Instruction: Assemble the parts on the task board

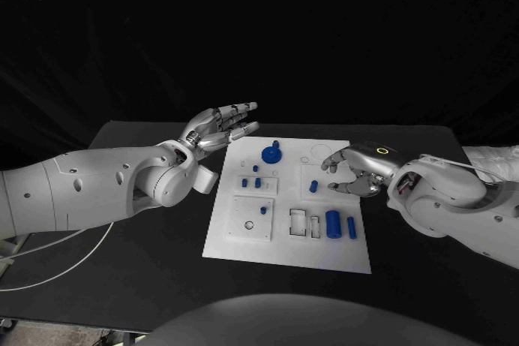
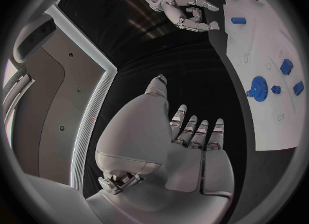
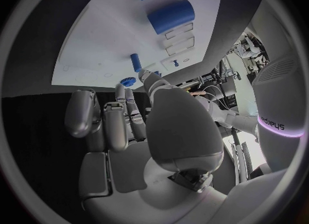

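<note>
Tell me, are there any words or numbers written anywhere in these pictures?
Dark letters on the robot's white body at the edge of the right wrist view: blurred and curved, maybe "...PUS", not surely readable.
Task board: no writing can be made out.
Left hand and right hand: no words seen.

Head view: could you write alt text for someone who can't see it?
A white rectangular task board lies on a black table between two white robot arms. The silver left hand hovers open beyond the board's far left corner, and the silver right hand reaches over its right side. The board carries small blue parts, including a blue gear.
</note>
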Tool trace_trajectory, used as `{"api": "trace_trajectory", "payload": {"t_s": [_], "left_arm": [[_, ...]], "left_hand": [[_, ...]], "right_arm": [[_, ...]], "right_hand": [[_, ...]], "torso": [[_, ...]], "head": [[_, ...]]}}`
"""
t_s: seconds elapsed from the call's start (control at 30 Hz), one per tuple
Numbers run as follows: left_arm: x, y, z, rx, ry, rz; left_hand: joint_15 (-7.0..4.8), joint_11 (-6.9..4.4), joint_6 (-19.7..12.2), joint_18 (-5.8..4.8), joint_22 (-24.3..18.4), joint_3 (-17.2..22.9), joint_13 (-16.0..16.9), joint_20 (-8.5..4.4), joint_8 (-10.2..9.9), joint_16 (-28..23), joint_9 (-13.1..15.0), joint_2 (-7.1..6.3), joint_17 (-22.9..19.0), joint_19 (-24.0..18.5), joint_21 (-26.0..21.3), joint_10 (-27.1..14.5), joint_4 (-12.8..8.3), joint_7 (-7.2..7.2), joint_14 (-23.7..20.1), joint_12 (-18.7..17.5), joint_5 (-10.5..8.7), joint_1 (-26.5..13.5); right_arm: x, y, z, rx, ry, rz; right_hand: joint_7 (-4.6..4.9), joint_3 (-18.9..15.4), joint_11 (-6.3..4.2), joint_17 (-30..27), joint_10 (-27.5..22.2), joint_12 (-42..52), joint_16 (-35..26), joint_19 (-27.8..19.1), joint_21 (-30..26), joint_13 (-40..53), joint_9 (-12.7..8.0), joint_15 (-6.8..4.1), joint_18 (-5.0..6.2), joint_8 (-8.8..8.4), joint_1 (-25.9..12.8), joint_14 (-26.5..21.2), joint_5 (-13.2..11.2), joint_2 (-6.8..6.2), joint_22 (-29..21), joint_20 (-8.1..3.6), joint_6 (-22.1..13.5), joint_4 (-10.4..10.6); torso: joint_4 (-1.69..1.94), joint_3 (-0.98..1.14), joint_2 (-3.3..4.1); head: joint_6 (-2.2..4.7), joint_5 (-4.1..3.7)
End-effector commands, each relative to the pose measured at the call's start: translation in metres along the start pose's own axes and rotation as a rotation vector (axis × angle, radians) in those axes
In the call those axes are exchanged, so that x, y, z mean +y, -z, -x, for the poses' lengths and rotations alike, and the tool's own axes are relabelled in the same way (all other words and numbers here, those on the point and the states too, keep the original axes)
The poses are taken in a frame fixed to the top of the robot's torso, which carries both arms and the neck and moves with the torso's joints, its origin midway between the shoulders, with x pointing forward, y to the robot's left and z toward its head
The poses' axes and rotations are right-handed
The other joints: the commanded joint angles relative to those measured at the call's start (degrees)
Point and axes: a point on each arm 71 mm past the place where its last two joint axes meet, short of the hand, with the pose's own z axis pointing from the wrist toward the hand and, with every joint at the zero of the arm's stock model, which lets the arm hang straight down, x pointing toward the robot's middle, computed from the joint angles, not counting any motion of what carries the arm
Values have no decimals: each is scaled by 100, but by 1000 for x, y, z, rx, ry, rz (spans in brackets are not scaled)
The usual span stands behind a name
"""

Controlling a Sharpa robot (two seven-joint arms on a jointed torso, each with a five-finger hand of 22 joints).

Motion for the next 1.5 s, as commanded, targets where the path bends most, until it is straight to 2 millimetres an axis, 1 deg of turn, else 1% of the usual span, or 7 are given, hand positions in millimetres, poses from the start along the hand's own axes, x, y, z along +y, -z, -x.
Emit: {"api": "trace_trajectory", "payload": {"t_s": [0.03, 0.33, 0.63, 0.9, 1.1, 1.4, 1.5], "left_arm": [[-1, 0, -3, 26, 5, -18], [-1, 1, 1, 21, 4, -15], [0, 2, 4, 21, 5, -12], [1, 3, 5, 19, 6, -14], [1, 4, 6, 16, 5, -9], [1, 5, 3, 25, 8, -3], [1, 5, 2, 32, 6, -1]], "left_hand": [[5, -26, 44, 47, -10, -47, 7, -11, 25, 18, 8, 21, 6, 42, 18, 24, 1, 4, 43, 19, 32, 64], [-13, -42, 67, 19, -24, -80, 6, -11, 25, 19, 8, 54, 5, 46, 17, 25, -5, -1, 42, 32, 113, 123], [-25, -33, 79, -6, -35, -113, 6, -11, 25, 20, 8, 95, 4, 49, 15, 27, 2, 20, 41, 43, 183, 156], [21, -6, -81, -74, -46, -325, 3, -13, 3, 24, -6, 245, 4, 67, 17, 14, 26, -75, 41, 33, -35, -227], [13, -37, 18, -98, -47, -348, 5, -13, 25, 31, 6, 258, 5, 75, 19, 18, 14, 13, 43, 50, 16, -196], [16, -33, 102, -120, -43, -353, 4, -13, 38, 41, 13, 279, 6, 85, 23, 16, 5, 65, 46, 53, 82, -111], [20, -29, 116, -127, -46, -355, 4, -13, 39, 43, 14, 284, 7, 87, 24, 15, 2, 72, 47, 53, 100, -83]], "right_arm": [[0, -4, -8, 9, -12, 7], [2, -18, -28, 76, -21, -16], [5, -33, -33, 107, -21, -21], [9, -44, -38, 110, -28, -11], [11, -48, -43, 119, -33, -2], [12, -50, -45, 124, -32, 4], [12, -50, -45, 124, -32, 5]], "right_hand": [[49, 11, -13, 19, 56, -31, 27, 35, 29, -19, -9, 6, -103, -37, 25, 58, -64, -56, 896, 9, 11, 17], [-43, 34, 52, -111, 12, -122, -49, -62, -140, -104, -97, 64, -72, -190, 46, -19, 4, -93, 847, 56, -172, 13], [-61, 85, 61, -125, 29, -147, -57, -81, -161, -139, -131, 73, -66, -228, 83, -33, 155, -72, 842, 72, -182, -8], [-39, 138, 50, -130, 133, -131, -58, -92, -169, -160, -123, 74, -62, -195, 95, -37, 294, -70, 840, 79, -75, -21], [-35, 204, -28, -139, 356, 17, -60, -106, -166, -99, 186, 29, -57, 219, 173, -46, 561, -68, 838, 47, 450, -135], [-61, 266, -154, -152, 617, 432, -68, -115, -138, 195, 747, -42, -58, 727, 275, -56, 1290, -40, 842, -20, 571, -365], [-63, 284, -210, -153, 698, 607, -69, -114, -119, 332, 972, -72, -60, 917, 283, -56, 1375, -18, 844, -49, 530, -436]], "torso": [[3, -3, 1], [0, -1, -7], [-1, -4, -5], [-3, -2, 0], [-5, -1, 0], [-2, -2, -6], [-2, 0, -5]], "head": [[0, -11], [0, 44], [0, -5], [0, 19], [0, 35], [0, 26], [0, 45]]}}
